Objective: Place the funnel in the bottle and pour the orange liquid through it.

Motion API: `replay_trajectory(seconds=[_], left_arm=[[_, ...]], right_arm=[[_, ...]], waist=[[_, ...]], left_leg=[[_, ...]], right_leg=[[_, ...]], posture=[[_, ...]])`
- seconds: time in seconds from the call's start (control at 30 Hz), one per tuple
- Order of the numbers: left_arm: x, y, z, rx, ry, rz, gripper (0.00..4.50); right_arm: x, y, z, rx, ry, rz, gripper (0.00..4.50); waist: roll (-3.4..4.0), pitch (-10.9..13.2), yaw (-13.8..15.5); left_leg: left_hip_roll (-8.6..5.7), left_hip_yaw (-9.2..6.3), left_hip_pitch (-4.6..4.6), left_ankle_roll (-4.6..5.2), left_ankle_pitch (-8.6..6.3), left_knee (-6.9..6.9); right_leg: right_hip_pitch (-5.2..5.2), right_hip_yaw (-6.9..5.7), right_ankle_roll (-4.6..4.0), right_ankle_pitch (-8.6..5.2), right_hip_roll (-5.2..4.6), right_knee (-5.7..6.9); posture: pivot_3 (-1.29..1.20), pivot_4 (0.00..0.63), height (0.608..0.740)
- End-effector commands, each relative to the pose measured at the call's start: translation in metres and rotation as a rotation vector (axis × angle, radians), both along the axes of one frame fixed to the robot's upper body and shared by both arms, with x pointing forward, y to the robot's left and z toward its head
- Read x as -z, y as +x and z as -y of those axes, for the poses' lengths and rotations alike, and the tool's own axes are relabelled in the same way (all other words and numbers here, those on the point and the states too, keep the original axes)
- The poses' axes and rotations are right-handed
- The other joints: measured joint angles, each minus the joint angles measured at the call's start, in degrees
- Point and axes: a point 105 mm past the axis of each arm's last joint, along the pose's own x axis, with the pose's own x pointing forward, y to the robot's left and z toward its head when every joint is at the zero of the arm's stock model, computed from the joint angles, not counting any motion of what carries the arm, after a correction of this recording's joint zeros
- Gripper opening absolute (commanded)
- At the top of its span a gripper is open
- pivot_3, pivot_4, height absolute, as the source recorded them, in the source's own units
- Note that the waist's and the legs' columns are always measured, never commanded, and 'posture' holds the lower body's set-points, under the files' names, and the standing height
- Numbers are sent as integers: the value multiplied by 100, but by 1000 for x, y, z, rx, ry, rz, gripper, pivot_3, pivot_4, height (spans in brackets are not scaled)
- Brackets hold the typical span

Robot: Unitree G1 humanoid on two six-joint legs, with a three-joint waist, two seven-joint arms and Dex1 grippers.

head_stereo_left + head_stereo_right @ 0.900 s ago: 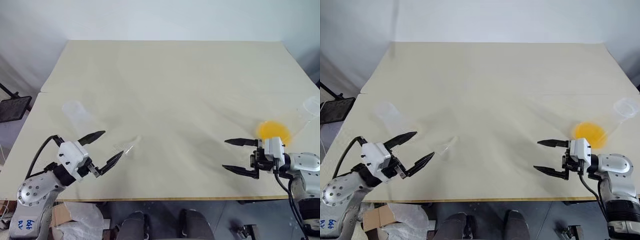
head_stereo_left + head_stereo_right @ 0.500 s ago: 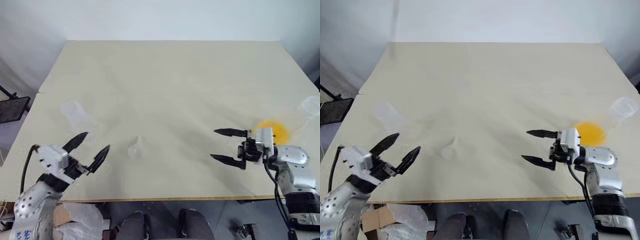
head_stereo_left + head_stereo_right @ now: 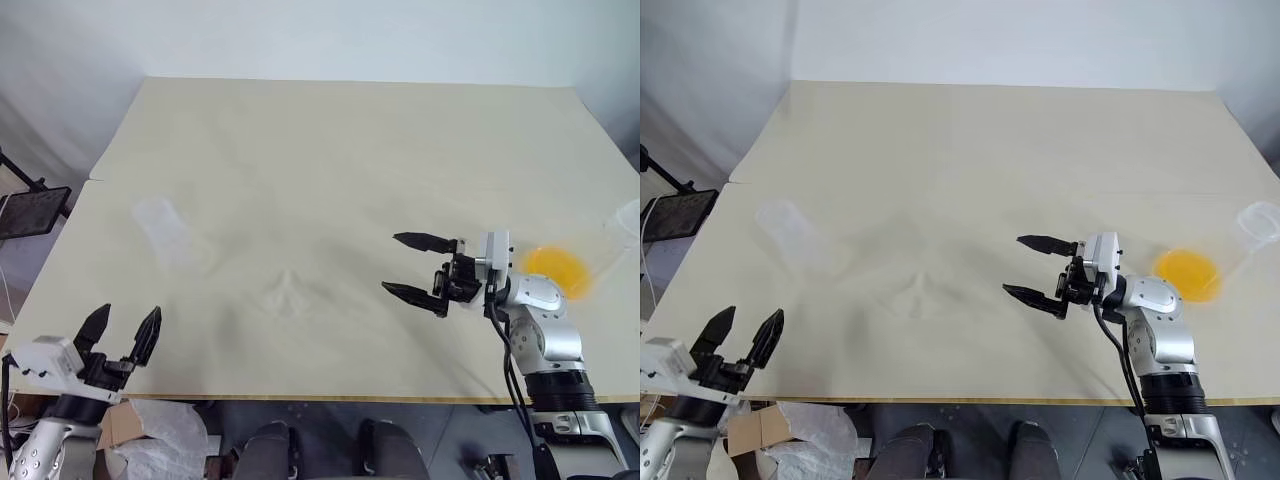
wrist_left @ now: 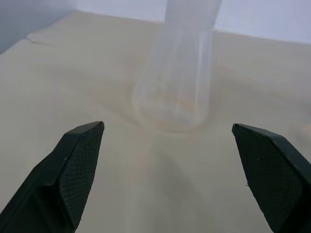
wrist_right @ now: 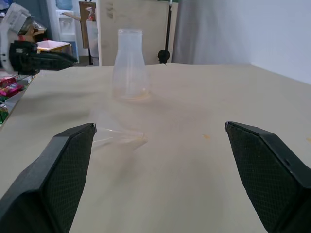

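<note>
R gripper: I've got it wide open, nothing held, pointing across the table toward my left. It has swung inward from near the flask to mid-table over the last sec.
L gripper: wide open too, empty. Pulled back from beside the funnel to the near table edge, now well apart from it.
Funnel: lying on its side on the table, roughly mid-front, between the two grippers. In R wrist view it sits ahead of the open fingers, spout end toward the cam's right side; hard to make out exact tilt, it's clear on pale table. Looks to have shifted a bit since L gripper left it, but cam moved too, so can't be sure.
Bottle: upright, clear, on my left side of the table, beyond the L gripper; also straight ahead in L wrist view. No funnel in its neck.
Orange liquid: pool in the upright clear flask at the far right, just behind R wrist, untouched.
Table: pale, otherwise bare.
What it means: looks like R has stopped and waits, L is on the move to go for the bottle. My read: step 1 not done yet, pour not begun.
Next, as I judge: bring L fingers around the bottle, close gently, R staying still; thin clear plastic could skid or flip.
</note>
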Motion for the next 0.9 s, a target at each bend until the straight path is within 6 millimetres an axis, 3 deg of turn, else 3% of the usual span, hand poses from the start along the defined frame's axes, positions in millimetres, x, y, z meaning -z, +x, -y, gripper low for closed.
replay_trajectory(seconds=[0.03, 0.2, 0.47, 0.8, 0.9], left_arm=[[-35, 16, 8, 63, 53, 77, 4500], [-60, 44, 9, 58, 103, 79, 4500], [-61, 81, 9, 91, 147, -12, 4500], [-69, 102, 7, 87, 165, 7, 4500], [-68, 103, 10, 122, 183, -12, 3665]], right_arm=[[-1, -2, 6, 12, -10, 18, 4450], [1, -3, 6, 10, -11, 17, 4450], [6, -9, -1, 8, 7, 17, 4450], [6, -10, 1, 36, 22, 20, 4450], [5, -9, 2, 43, 27, 31, 4500]], waist=[[0, 0, 6], [0, 0, -53], [0, 0, -80], [0, 0, -77], [0, 0, -79]], left_leg=[[0, 0, 0, 0, 0, 1], [-1, 1, 1, 0, 1, 1], [2, 5, 1, -4, 3, -3], [0, 6, 0, -5, 3, -2], [0, 6, 0, -5, 3, -2]], right_leg=[[0, 0, 0, 0, 1, 2], [-1, 0, 0, 0, 7, 9], [-6, -6, 0, 0, 17, 13], [-7, -4, 0, 0, 17, 14], [-8, -5, 0, 0, 17, 14]], posture=[[0, 150, 740], [0, 150, 740], [0, 150, 740], [0, 150, 740], [0, 150, 740]])
